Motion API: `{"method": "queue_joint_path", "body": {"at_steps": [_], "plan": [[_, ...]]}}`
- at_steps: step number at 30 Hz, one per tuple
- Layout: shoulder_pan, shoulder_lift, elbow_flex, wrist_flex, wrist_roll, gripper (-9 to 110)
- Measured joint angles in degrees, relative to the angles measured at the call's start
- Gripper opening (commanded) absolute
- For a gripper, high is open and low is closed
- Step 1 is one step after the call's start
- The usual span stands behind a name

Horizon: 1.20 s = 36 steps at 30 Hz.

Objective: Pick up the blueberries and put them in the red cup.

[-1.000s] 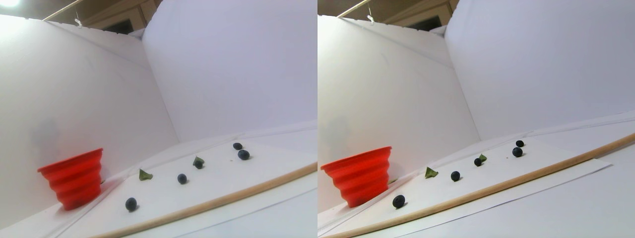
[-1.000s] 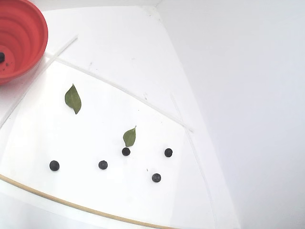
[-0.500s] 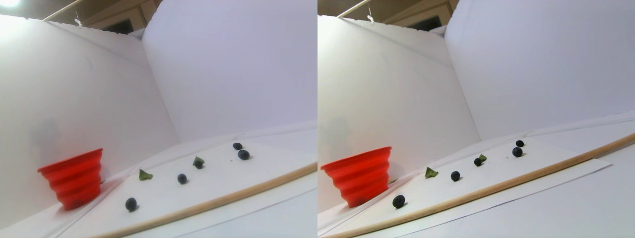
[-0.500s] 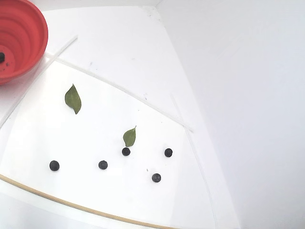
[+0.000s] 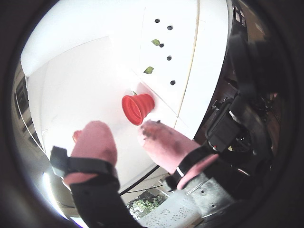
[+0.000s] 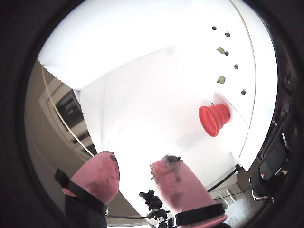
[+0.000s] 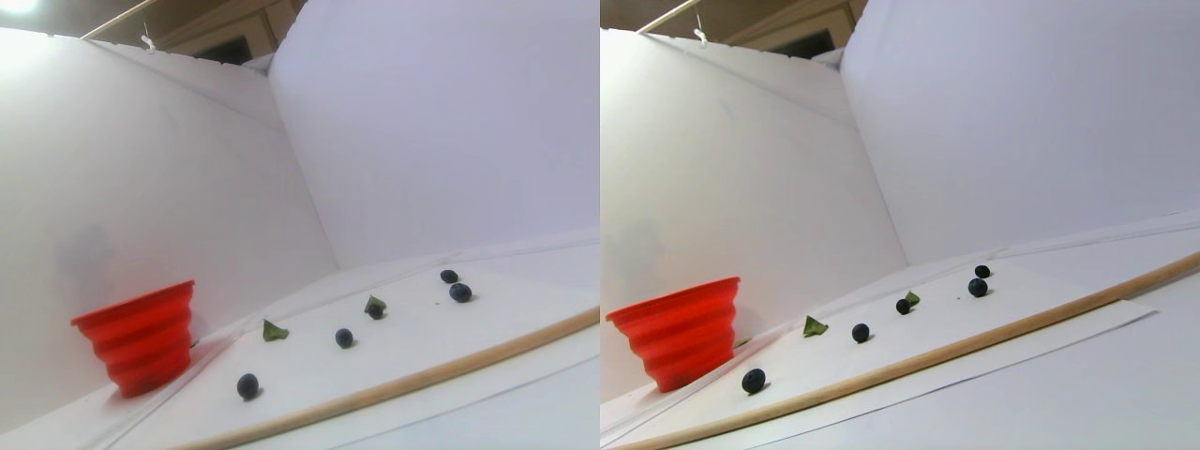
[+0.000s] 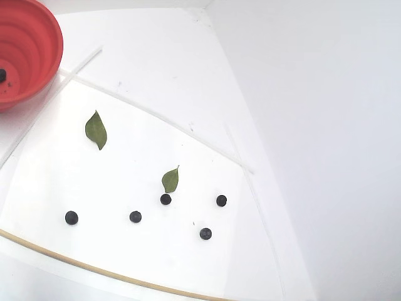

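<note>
Several blueberries (image 8: 135, 217) lie loose on the white sheet, strung along its near part in the fixed view; one more berry (image 8: 2, 75) rests inside the red cup (image 8: 53, 37) at the top left corner. The stereo pair view shows the cup (image 7: 141, 337) upright at the left with berries (image 7: 247, 385) to its right. My gripper (image 5: 124, 135) appears only in both wrist views, far back from the sheet. Its pink padded fingers (image 6: 107, 166) stand open with nothing between them (image 6: 137, 164). The cup (image 5: 137, 108) and berries (image 5: 168, 58) look small and distant beyond the fingertips.
Two green leaves (image 8: 96, 130) (image 8: 170, 180) lie among the berries. A thin wooden stick (image 8: 94, 268) borders the sheet's near edge. White walls (image 7: 422, 141) enclose the back and side of the workspace.
</note>
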<state>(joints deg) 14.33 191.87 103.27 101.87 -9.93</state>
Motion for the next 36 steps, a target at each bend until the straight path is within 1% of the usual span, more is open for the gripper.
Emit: {"method": "queue_joint_path", "body": {"at_steps": [2, 8, 27, 36], "plan": [[-0.5, 0.0, 0.0, 0.0, 0.0, 17], [-3.3, 0.0, 0.0, 0.0, -0.2, 19], [-7.4, 0.0, -0.2, -1.7, -0.4, 16], [-8.1, 0.0, -2.9, -1.8, -1.9, 16]]}}
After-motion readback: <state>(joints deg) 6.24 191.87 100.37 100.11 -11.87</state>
